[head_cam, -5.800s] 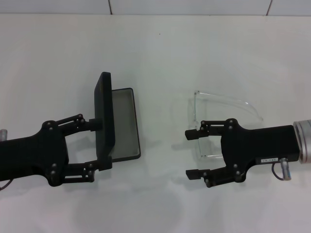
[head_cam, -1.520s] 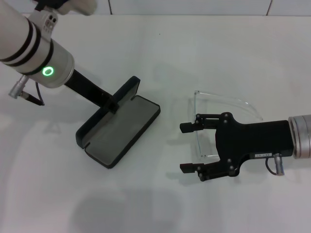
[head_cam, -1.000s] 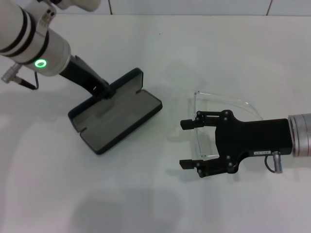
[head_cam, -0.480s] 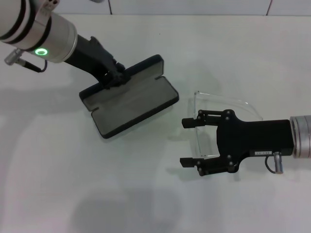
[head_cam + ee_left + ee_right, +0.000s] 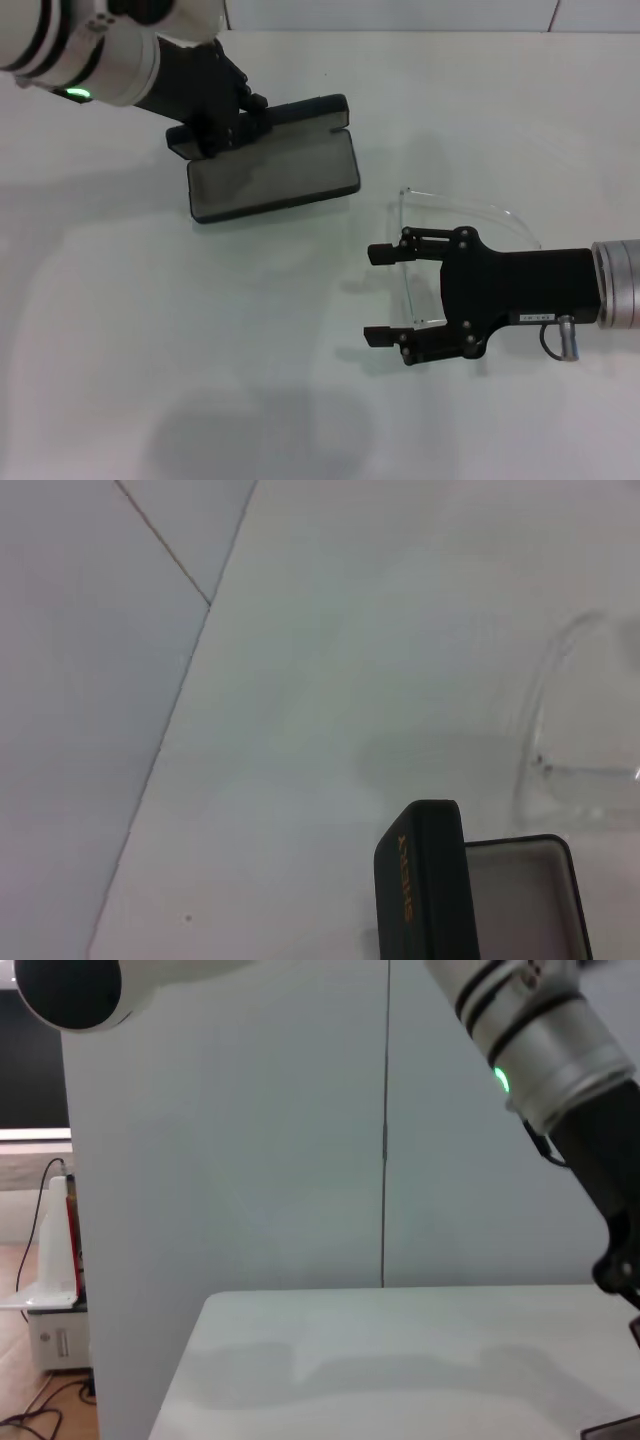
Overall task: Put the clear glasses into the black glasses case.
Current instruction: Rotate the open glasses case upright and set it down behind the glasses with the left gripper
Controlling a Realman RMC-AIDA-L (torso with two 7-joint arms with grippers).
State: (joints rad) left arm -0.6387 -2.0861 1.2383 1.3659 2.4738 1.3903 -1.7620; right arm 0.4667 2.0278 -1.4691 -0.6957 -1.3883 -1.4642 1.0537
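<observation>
The left gripper (image 5: 228, 128) is clamping the raised lid of the case (image 5: 275, 175), which is held open above the table (image 5: 120, 330) toward the far left, its grey lining facing up and its long side running roughly across the robot's front. The glasses (image 5: 455, 215) are sitting on the table well apart from the case, to its right and a little nearer the robot, unfolded, with the clear arms reaching to the right. The right gripper (image 5: 385, 295) is hanging low over the near arm of the glasses with its jaws standing wide; its fingers (image 5: 385, 254) are pointing leftward and, as far as I can tell, are holding nothing. To my eye the step in hand is setting the case where the glasses can be dropped in, with the pickup waiting on it. Doing it well probably means the left gripper keeping the lid up and clear so the tray is fully exposed, and leaving the case steady. Then the right gripper ought to be closing on the front frame or the bridge, not a thin arm, since clear plastic like this will likely flex and slip. The left wrist view is showing the lid's edge with orange lettering and the glasses beyond it.
</observation>
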